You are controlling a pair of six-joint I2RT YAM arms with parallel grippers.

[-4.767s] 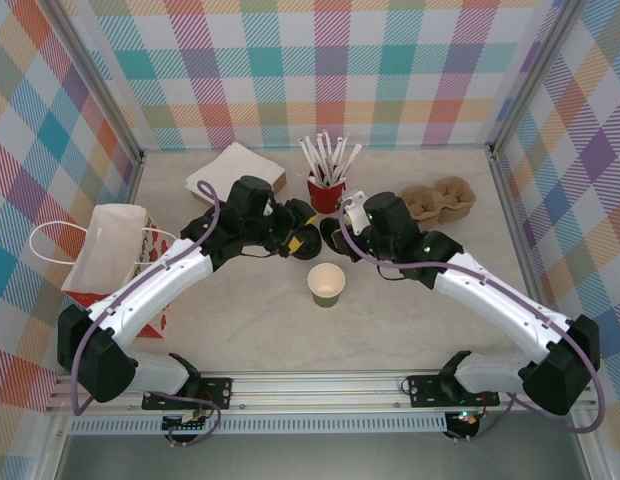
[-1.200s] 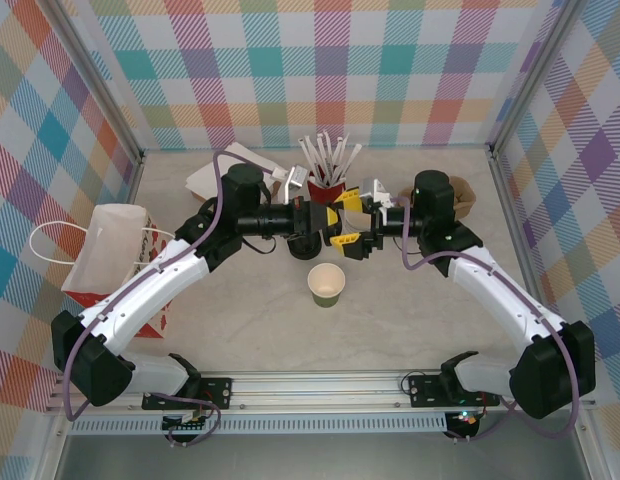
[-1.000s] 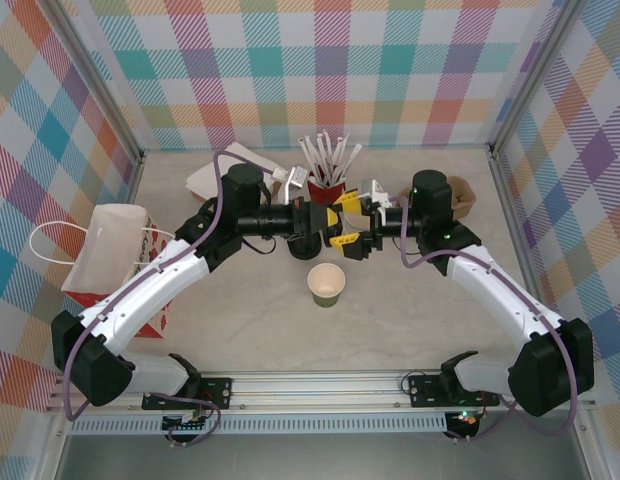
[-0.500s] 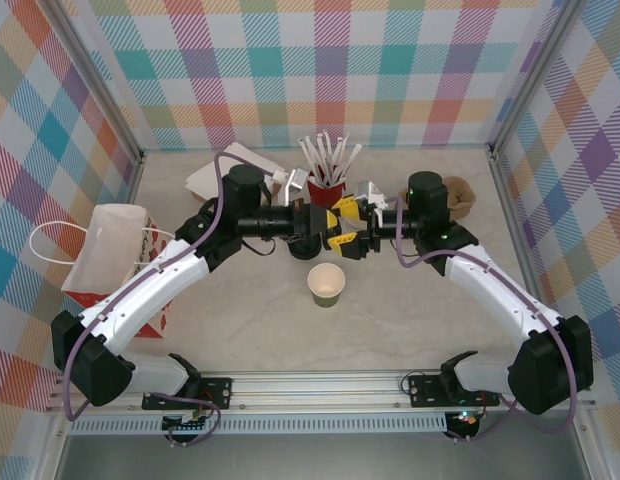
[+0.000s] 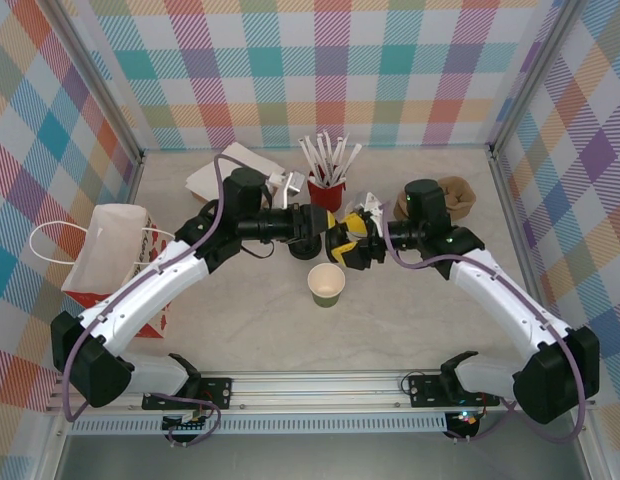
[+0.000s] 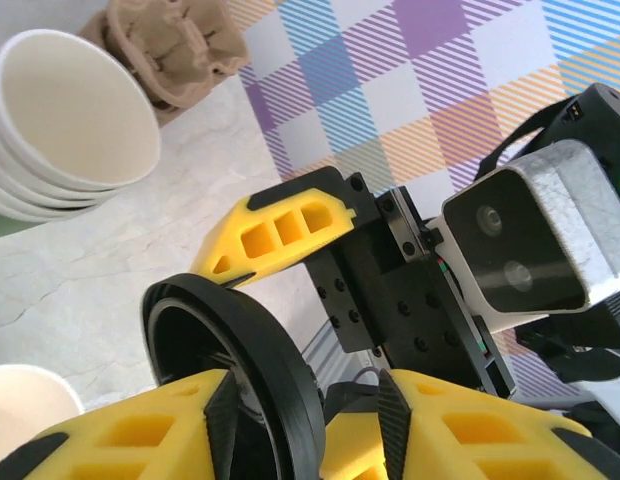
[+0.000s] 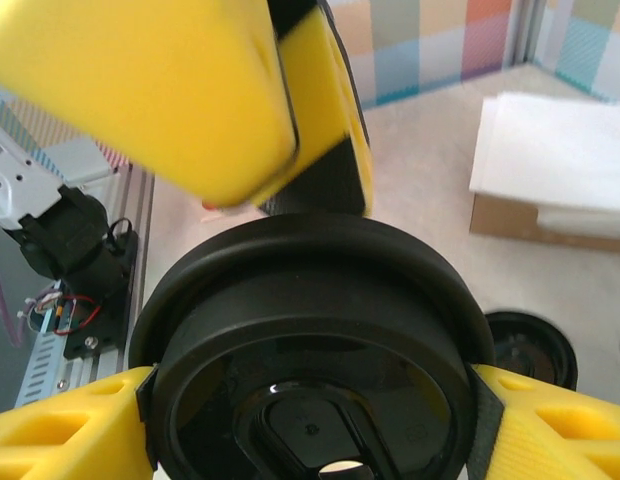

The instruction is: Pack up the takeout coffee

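A green paper cup [image 5: 326,285] with a white inside stands open, without a lid, at the table's middle. Just behind it the two grippers meet over the table. In the right wrist view a round black lid [image 7: 310,290] spans the gap between the yellow fingers, and my right gripper [image 7: 310,425] is shut on its rim. In the left wrist view the same lid [image 6: 260,350] stands edge-on between the fingers of my left gripper [image 6: 305,425]. It lies against one pad with a gap to the other, so that gripper is open. A stack of cups [image 6: 70,120] is beside them.
A red cup of white sticks [image 5: 327,185] stands behind the grippers. A brown pulp carrier [image 5: 455,195] is at the back right. White napkins on a brown box [image 5: 235,170] lie at the back left. A red and white paper bag [image 5: 110,250] is left. More black lids [image 7: 530,345] lie on the table.
My right gripper has opened wider and now holds the black lid. The left fingers have drawn closer together around it. The cup has stayed put.
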